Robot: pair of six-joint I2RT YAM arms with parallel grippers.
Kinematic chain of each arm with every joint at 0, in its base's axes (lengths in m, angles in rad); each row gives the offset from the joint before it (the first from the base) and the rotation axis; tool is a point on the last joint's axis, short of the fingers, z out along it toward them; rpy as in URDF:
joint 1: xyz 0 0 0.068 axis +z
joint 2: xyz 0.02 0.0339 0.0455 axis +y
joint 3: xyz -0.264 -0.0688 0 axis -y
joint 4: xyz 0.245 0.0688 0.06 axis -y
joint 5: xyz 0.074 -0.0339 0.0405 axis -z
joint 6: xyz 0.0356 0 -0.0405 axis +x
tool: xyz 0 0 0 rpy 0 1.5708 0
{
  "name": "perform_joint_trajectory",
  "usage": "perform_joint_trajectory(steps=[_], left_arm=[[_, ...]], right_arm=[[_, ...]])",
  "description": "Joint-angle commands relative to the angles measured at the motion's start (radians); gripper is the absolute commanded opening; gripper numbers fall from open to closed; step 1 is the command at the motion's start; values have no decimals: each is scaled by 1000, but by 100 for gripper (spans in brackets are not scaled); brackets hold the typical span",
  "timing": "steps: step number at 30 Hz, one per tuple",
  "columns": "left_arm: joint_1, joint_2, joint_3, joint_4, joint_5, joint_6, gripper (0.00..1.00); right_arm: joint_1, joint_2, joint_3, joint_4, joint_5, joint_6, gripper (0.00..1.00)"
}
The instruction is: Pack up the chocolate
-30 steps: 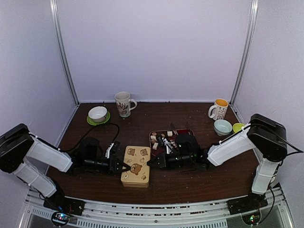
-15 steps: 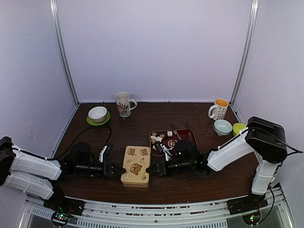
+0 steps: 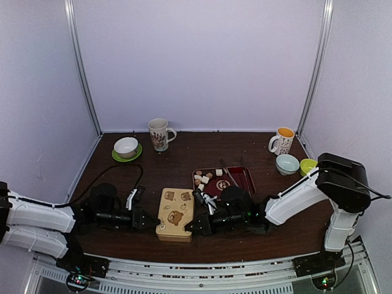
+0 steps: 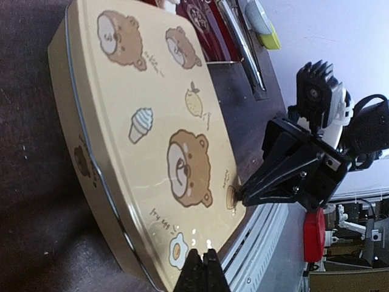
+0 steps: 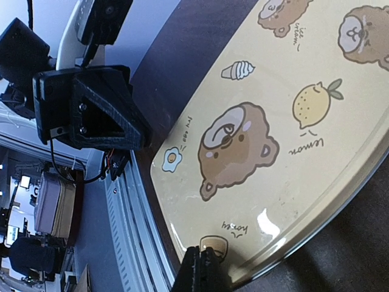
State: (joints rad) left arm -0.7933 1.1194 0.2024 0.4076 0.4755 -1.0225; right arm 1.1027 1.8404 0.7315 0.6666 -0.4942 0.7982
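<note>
A closed cream tin (image 3: 176, 211) printed with bears lies at the near middle of the table. It fills the left wrist view (image 4: 164, 121) and the right wrist view (image 5: 273, 121). My left gripper (image 3: 152, 221) is shut, its tips (image 4: 202, 264) at the tin's near left corner. My right gripper (image 3: 189, 226) is shut, its tips (image 5: 200, 264) touching the lid's near right corner. The chocolate (image 3: 201, 179), small white and tan pieces, lies on a dark red tray (image 3: 240, 176) behind the tin. Metal tongs (image 3: 227, 173) rest on that tray.
A printed mug (image 3: 160, 134) and a white bowl on a green saucer (image 3: 126, 147) stand at the back left. A mug with an orange inside (image 3: 282, 141), a pale blue bowl (image 3: 287, 163) and a yellow-green cup (image 3: 307, 164) stand at the back right. The table's metal front rail runs just below the tin.
The left arm has drawn slightly left, its gripper shifting toward the tin's near left corner. The right gripper has moved toward the tin's near right corner.
</note>
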Motion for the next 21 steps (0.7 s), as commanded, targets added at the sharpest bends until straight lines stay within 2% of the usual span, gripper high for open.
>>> perform_joint_trajectory(steps=[1, 4, 14, 16, 17, 19, 21], left_arm=[[5, -57, 127, -205, -90, 110, 0], [50, -55, 180, -273, -95, 149, 0], [184, -115, 311, -498, -130, 292, 0], [239, -138, 311, -515, -107, 301, 8], [281, -148, 312, -531, -99, 313, 16], [327, -170, 325, -578, -108, 339, 44], [354, -195, 348, -646, -174, 364, 73]], right_arm=[[-10, -104, 40, -177, 77, -102, 0], [-24, -160, 52, -273, 135, -143, 0], [-116, -385, 12, -437, 374, -241, 1], [-141, -427, 8, -490, 436, -261, 9], [-155, -448, 2, -507, 464, -271, 17], [-187, -491, -16, -524, 497, -286, 51], [-220, -540, -39, -539, 524, -303, 76]])
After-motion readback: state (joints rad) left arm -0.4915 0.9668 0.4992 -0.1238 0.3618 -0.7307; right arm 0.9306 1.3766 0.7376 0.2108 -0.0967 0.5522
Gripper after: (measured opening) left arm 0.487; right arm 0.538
